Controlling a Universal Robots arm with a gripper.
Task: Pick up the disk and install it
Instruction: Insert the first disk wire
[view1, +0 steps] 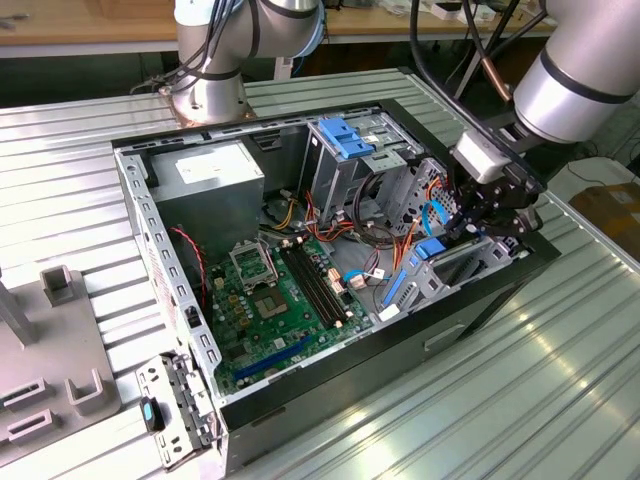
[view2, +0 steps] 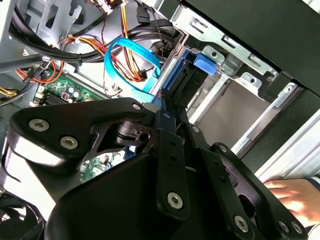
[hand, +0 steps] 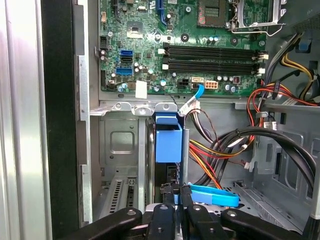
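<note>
Exterior view, left to right: grey fixture (view1: 60, 345) on ribbed counter (view1: 70, 130), open case (view1: 140, 220) at centre, motherboard (view1: 280, 300) on its floor, disk (view1: 450, 265) on edge in the bay at centre right, blue tab up, fingers (hand: 164, 220) pinching its edge.

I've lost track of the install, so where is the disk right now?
The disk stands on edge in a corner of the computer case at the exterior view's right, held in the gripper, next to the motherboard.
</note>
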